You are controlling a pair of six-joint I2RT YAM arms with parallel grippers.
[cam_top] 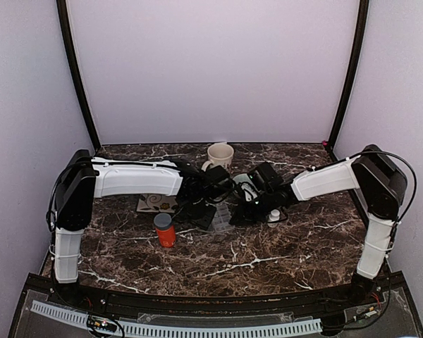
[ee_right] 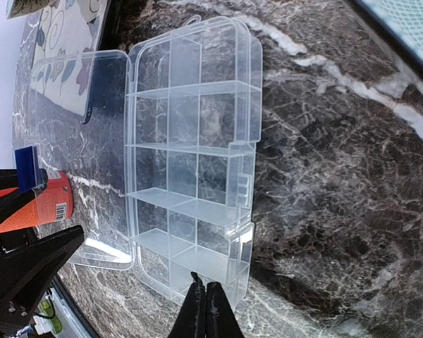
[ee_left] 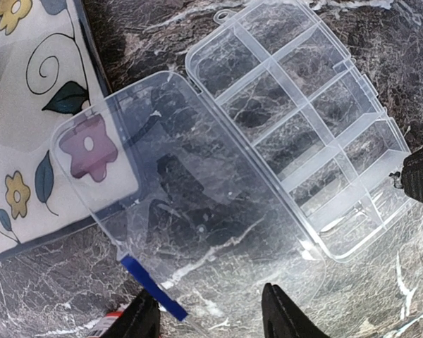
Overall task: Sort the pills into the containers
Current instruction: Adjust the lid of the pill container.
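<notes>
The clear pill box (ee_left: 296,116) lies open on the marble, its compartments empty. Its lid (ee_left: 183,183) lies flat beside it, partly over a floral mat (ee_left: 28,105). No pills show in any view. My left gripper (ee_left: 211,318) is open, and its fingers straddle the lid's free edge, where a blue strip (ee_left: 151,285) sits. My right gripper (ee_right: 204,310) is shut, its tips at the near end of the box (ee_right: 190,148); nothing shows between them. From above, the left gripper (cam_top: 201,208) and the right gripper (cam_top: 248,211) flank the box (cam_top: 222,218).
An orange bottle (cam_top: 165,230) with a grey cap stands left of the box and also shows in the right wrist view (ee_right: 46,208). A cream mug (cam_top: 220,155) stands at the back. A small white object (cam_top: 273,215) lies under the right arm.
</notes>
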